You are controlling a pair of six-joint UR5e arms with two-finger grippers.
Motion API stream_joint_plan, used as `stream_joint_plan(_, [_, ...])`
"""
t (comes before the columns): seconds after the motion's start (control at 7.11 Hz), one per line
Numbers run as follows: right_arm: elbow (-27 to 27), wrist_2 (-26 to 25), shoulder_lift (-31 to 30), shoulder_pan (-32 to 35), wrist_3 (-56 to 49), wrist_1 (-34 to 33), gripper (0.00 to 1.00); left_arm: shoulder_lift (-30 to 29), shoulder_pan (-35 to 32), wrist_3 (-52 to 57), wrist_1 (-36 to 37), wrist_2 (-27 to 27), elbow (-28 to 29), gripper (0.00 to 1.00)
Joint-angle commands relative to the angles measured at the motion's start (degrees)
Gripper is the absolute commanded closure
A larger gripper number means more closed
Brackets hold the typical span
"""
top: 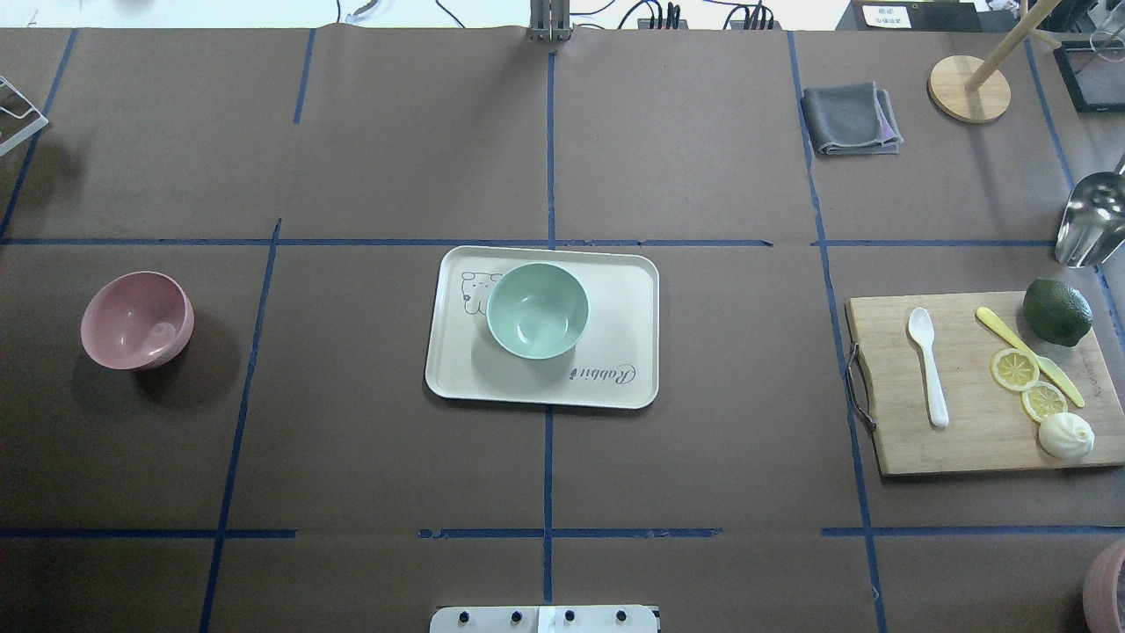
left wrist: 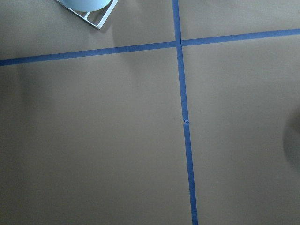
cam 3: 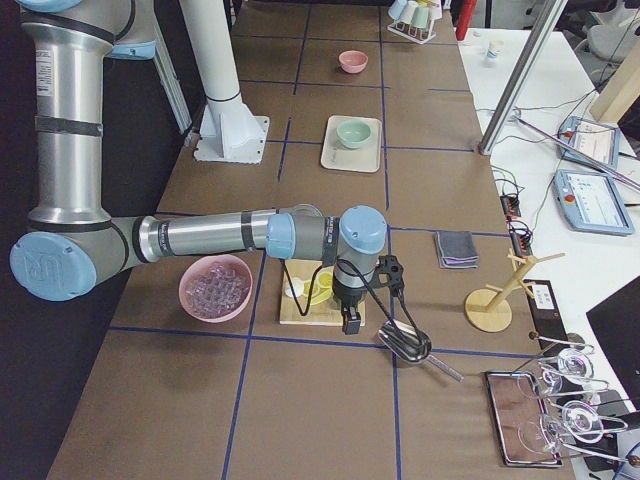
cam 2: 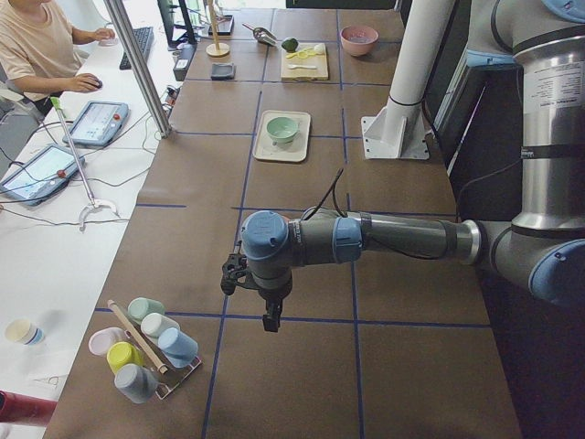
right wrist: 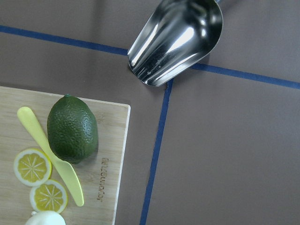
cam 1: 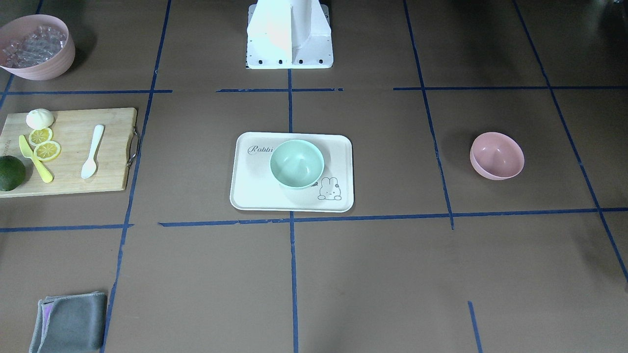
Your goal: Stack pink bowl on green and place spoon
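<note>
The pink bowl point(cam 1: 496, 156) stands empty on the brown table, on my left side point(top: 137, 320). The green bowl point(cam 1: 297, 163) sits upright on a cream tray point(cam 1: 245, 191) at the table's middle point(top: 537, 310). The white spoon point(cam 1: 92, 152) lies on a wooden cutting board point(top: 958, 448) on my right side. My left gripper point(cam 2: 271, 320) hangs over bare table far from the bowls, seen only from the side. My right gripper point(cam 3: 352, 322) hovers over the cutting board's outer edge, also seen only from the side. I cannot tell whether either is open or shut.
A dark green avocado point(right wrist: 72, 129), lemon slices point(right wrist: 32, 167), a yellow knife point(right wrist: 51, 157) and a white bun point(top: 1065, 435) share the board. A metal scoop point(right wrist: 176, 40), a grey cloth point(top: 851, 119), a wooden stand point(top: 968, 88), an ice-filled pink bowl point(cam 1: 37, 46) and a cup rack point(cam 2: 146, 352) stand around.
</note>
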Motion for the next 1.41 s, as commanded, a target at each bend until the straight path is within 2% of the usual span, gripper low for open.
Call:
stream_joint_plan(0.0, [0.0,0.1,0.0,0.0,0.2,0.1,0.0,-0.3,0.2,-0.1,-0.2,0.1,-0.3,0.0])
stream_joint_plan(0.28, [0.2,0.2,0.5,0.0,0.4,0.1,0.0,-1.6,1.3,-0.1,-0.4,0.6,-1.0,0.0])
stream_joint_plan(0.42, [0.2,0.2,0.8,-0.1,0.3,0.1,0.0,-2.5,1.4,-0.6,-2.9,0.6,-0.4,0.0])
stream_joint_plan(0.56, [0.2,0.3,1.0,-0.1,0.3,0.1,0.0,-4.9,1.9,-0.7,-9.9,0.6,3.4,0.0])
stream_joint_plan(0.7, [0.2,0.2,1.3,-0.2,0.3,0.1,0.0,-8.8,2.6,-0.6,-13.3,-1.2,8.9,0.0])
stream_joint_plan(0.98, [0.2,0.3,1.3,-0.2,0.3,0.1,0.0,-9.3,7.9,-1.8,-20.2,-1.8,11.1,0.0])
stream_joint_plan(1.12, [0.2,0.3,1.4,-0.2,0.3,0.1,0.0,-9.4,13.7,-12.3,-20.9,-1.5,10.9,0.0])
stream_joint_plan(1.27, [0.3,0.4,1.4,-0.2,0.3,0.1,0.0,-9.5,18.0,-23.4,-25.1,-1.2,10.7,0.0])
